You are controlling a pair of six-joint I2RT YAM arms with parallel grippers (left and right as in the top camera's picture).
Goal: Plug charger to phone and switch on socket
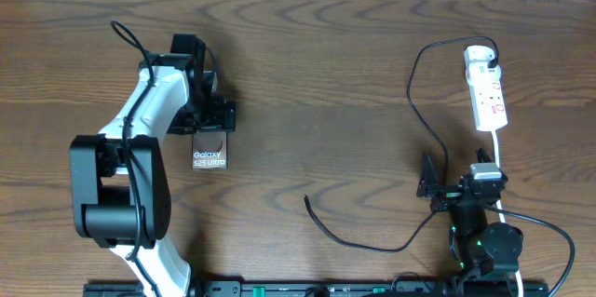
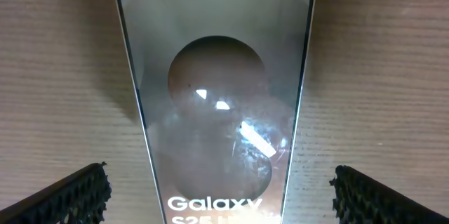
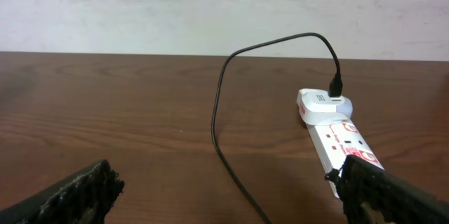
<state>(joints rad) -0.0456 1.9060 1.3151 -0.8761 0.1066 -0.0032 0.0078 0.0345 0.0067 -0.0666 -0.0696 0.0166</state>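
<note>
The phone (image 1: 210, 151) lies flat on the wooden table, a dark bronze slab with white "Galaxy S25 Ultra" lettering. It fills the left wrist view (image 2: 217, 76). My left gripper (image 1: 213, 128) is open, low over the phone's far end, with a finger on each side (image 2: 221, 185) and not touching it. The charger cable (image 1: 372, 246) runs from the socket (image 1: 487, 92) in a long loop. Its free tip (image 1: 307, 200) lies on the table. My right gripper (image 1: 430, 185) is open and empty over the cable (image 3: 217, 112), and the socket (image 3: 337, 136) is ahead to its right.
A white adapter (image 3: 323, 104) sits plugged in at the socket's far end. The socket's white cord (image 1: 500, 162) runs back toward the right arm's base. A pale wall (image 3: 210, 6) stands behind the table's far edge.
</note>
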